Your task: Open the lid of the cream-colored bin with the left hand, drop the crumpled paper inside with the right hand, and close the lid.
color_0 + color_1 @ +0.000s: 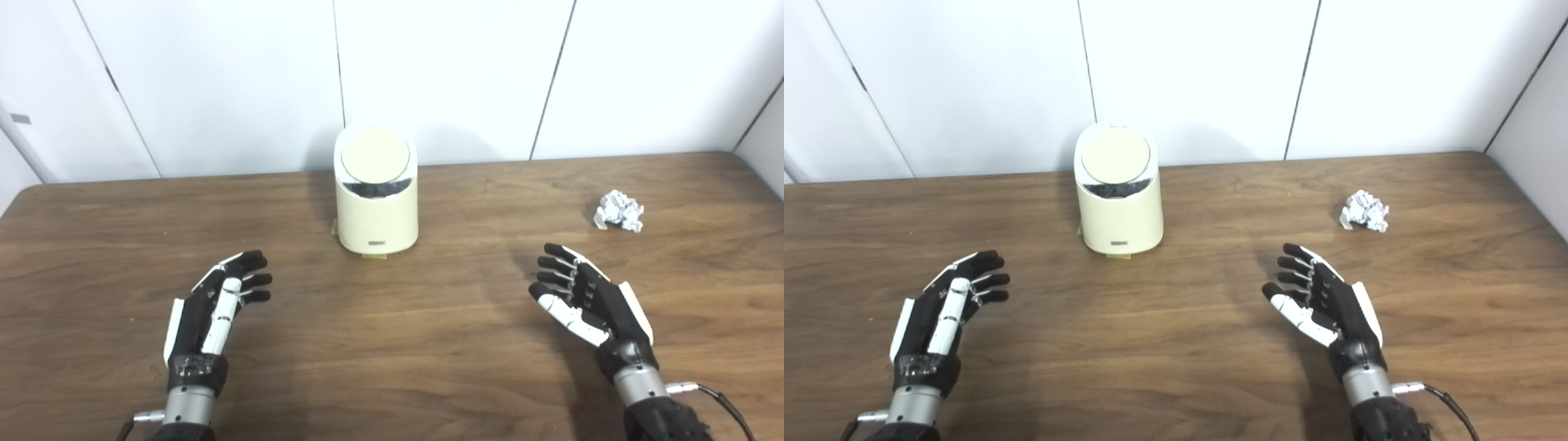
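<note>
A cream-colored bin (376,205) stands upright at the middle back of the wooden table (392,343). Its round lid (375,154) lies tilted on top, shut, with a dark glossy strip in front of it. A ball of crumpled white paper (618,210) lies on the table to the far right. My left hand (217,306) hovers open near the front left, well short of the bin, holding nothing. My right hand (585,300) is open too, at the front right, a little nearer than the paper and apart from it.
White wall panels (453,73) rise right behind the table's far edge, close to the bin. A small yellowish tab (373,257) pokes out under the bin's base. The table's corner wall closes in at the far right.
</note>
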Motion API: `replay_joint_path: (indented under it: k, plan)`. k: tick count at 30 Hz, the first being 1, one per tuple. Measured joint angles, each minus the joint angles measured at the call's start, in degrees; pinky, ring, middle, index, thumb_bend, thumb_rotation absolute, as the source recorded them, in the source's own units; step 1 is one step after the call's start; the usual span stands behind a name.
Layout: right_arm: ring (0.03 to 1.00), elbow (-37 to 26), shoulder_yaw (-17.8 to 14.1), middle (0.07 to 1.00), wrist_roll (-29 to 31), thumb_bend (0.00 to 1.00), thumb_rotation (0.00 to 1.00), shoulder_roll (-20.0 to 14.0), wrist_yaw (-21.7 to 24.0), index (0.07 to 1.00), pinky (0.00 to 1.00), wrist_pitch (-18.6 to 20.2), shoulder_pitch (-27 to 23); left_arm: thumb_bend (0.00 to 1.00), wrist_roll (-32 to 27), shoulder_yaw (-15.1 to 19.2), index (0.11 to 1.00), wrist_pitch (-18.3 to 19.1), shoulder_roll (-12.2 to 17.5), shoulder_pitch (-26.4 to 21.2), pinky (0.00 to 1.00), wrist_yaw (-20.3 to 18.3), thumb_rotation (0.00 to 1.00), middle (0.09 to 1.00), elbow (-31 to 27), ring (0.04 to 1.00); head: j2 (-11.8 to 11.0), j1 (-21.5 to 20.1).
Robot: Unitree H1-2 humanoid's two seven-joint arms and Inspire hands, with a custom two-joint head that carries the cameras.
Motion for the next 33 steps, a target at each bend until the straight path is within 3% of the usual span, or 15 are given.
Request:
replay_joint_path:
  k: [14,18,24,27,33]
  plan:
    - [0.755,0.05,0.0,0.79,-0.09,0.42,0.36,-0.01,0.0,0.816,0.65,-0.02,-0.01,0.44,0.02,-0.03,0.745,-0.08,-0.01,-0.01,0.61,-0.02,0.71,0.749,0.01,0.691,-0.18,0.18]
    - [0.759,0.13,-0.04,0.793,0.27,0.39,0.31,0.0,0.0,0.818,0.66,-0.05,-0.02,0.45,0.03,-0.01,0.746,-0.2,0.0,-0.03,0.6,-0.04,0.71,0.748,0.13,0.689,-0.44,0.35]
    - [0.767,0.43,0.01,0.795,0.22,0.39,0.33,0.04,-0.16,0.814,0.66,-0.12,-0.17,0.45,-0.23,0.42,0.778,-0.06,0.03,-0.19,0.65,0.01,0.53,0.781,0.17,0.724,-0.88,0.35]
    - [0.758,1.71,0.0,0.788,0.0,0.4,0.34,0.06,-0.53,0.812,0.65,-1.35,-0.59,0.65,0.94,0.39,0.819,1.73,0.04,-0.4,0.71,0.64,0.44,0.816,-0.82,0.756,-2.02,0.0]
    - [0.754,3.57,-0.02,0.787,-0.31,0.39,0.35,0.05,-1.31,0.81,0.64,-3.4,-1.05,0.7,4.34,-0.25,0.902,7.24,-0.05,-2.34,0.83,2.15,0.45,0.886,-4.61,0.863,-2.55,0.44]
